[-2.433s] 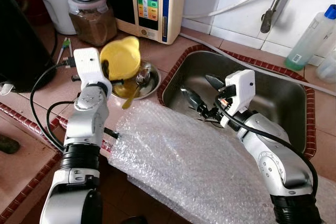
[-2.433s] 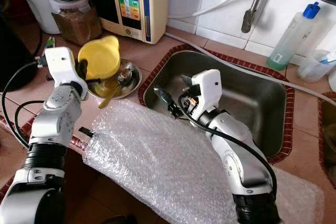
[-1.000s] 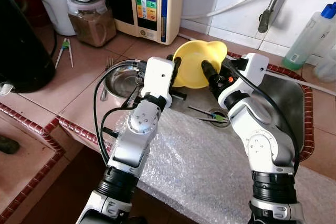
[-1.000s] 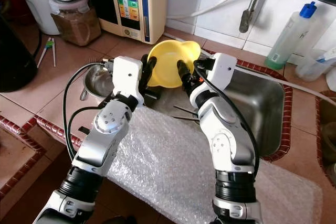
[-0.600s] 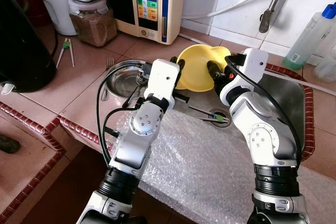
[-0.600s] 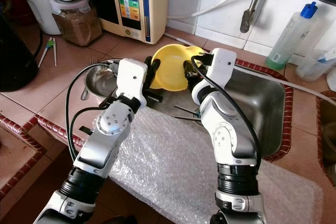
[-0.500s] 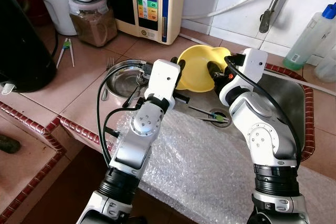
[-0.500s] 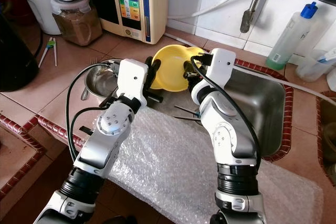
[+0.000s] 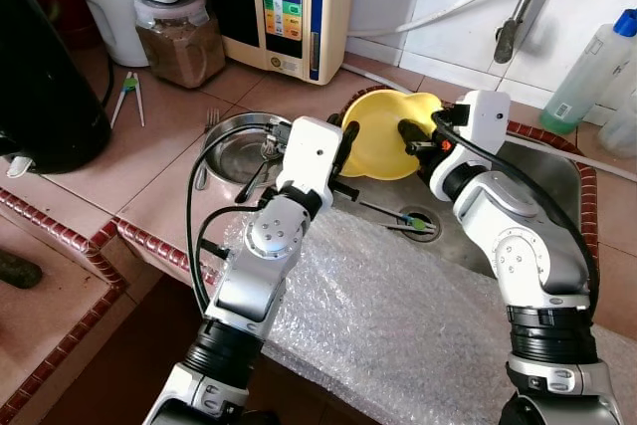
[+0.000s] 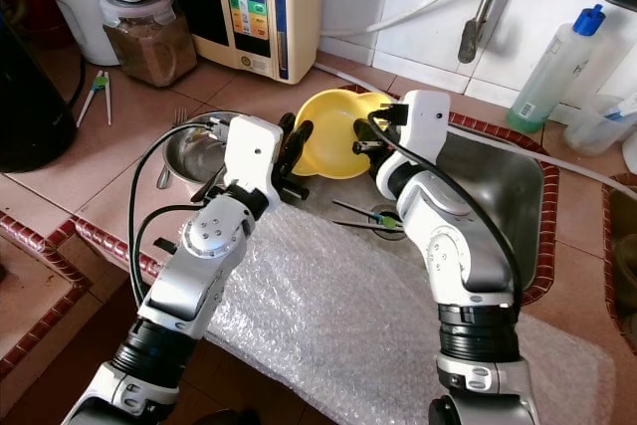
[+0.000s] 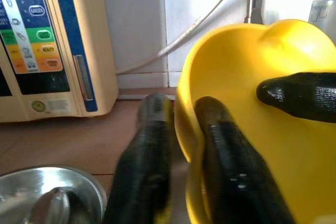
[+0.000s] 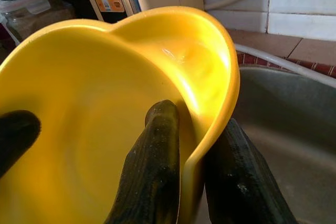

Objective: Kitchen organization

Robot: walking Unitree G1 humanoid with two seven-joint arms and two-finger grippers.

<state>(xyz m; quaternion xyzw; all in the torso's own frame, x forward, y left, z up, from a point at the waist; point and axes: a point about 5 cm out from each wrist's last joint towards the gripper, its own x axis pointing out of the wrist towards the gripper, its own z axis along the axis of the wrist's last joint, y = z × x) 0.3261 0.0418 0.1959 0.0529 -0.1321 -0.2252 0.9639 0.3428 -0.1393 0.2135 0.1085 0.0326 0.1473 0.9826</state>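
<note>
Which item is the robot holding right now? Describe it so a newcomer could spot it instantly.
Start at the steel sink set in the red-tiled counter. At its left end, the right gripper pinches the rim of a yellow bowl on one side; the left gripper's fingers stand open around the rim on the other. It is the only bright yellow item, unlike the steel bowl beside it.

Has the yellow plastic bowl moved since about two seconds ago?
Yes. The yellow plastic bowl went from above the steel dish rightward to the steel sink edge.
</note>
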